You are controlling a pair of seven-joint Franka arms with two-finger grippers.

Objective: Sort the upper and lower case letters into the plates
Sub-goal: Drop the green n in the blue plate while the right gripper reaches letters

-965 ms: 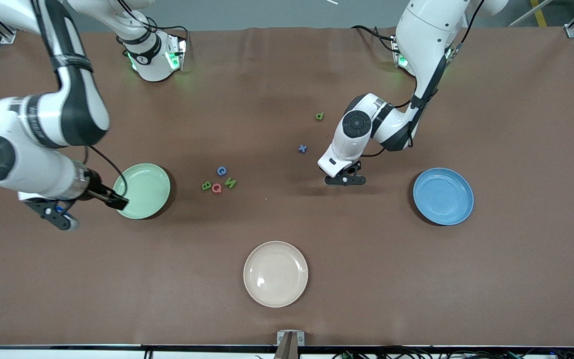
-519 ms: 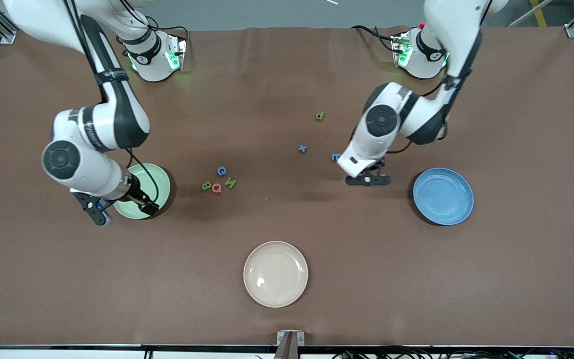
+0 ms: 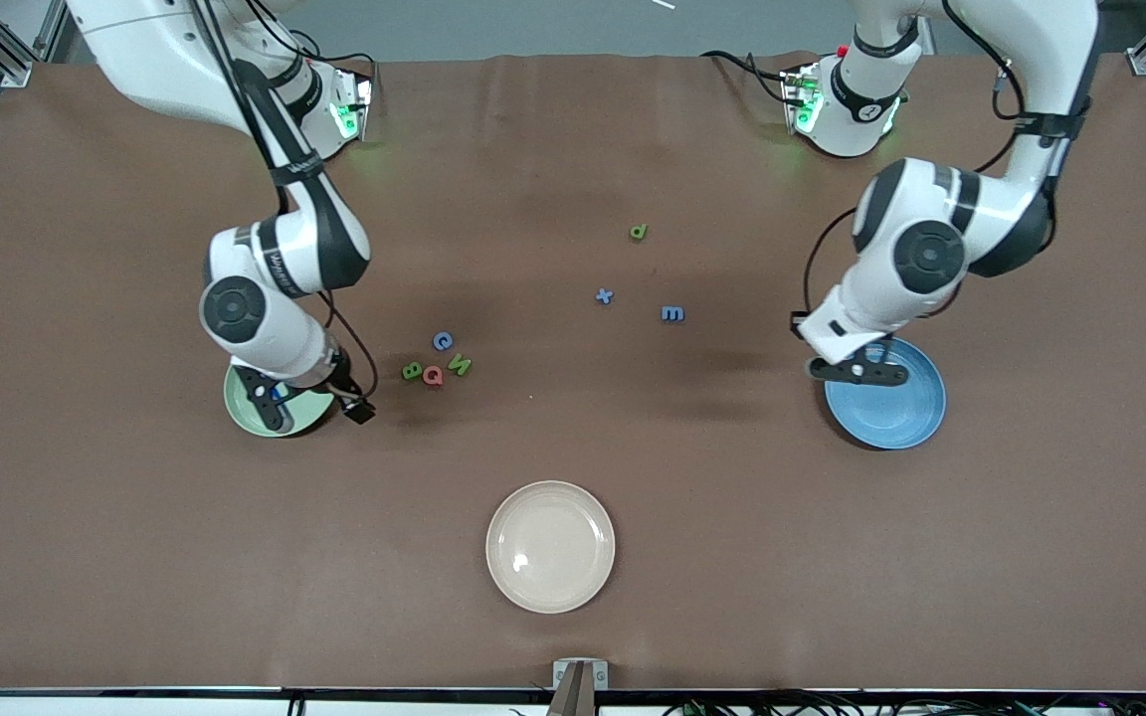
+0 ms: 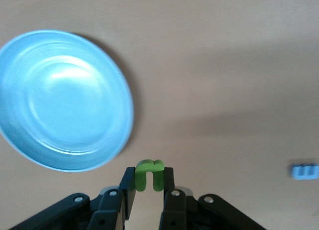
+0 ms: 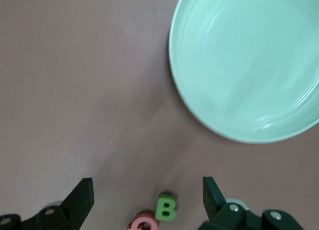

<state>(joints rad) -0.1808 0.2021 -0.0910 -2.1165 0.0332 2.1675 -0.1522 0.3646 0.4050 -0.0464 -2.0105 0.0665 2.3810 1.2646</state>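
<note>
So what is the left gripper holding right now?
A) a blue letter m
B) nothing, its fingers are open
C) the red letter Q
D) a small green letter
D: in the left wrist view the left gripper is shut on a green letter, beside the blue plate; the blue m lies on the table.
</note>
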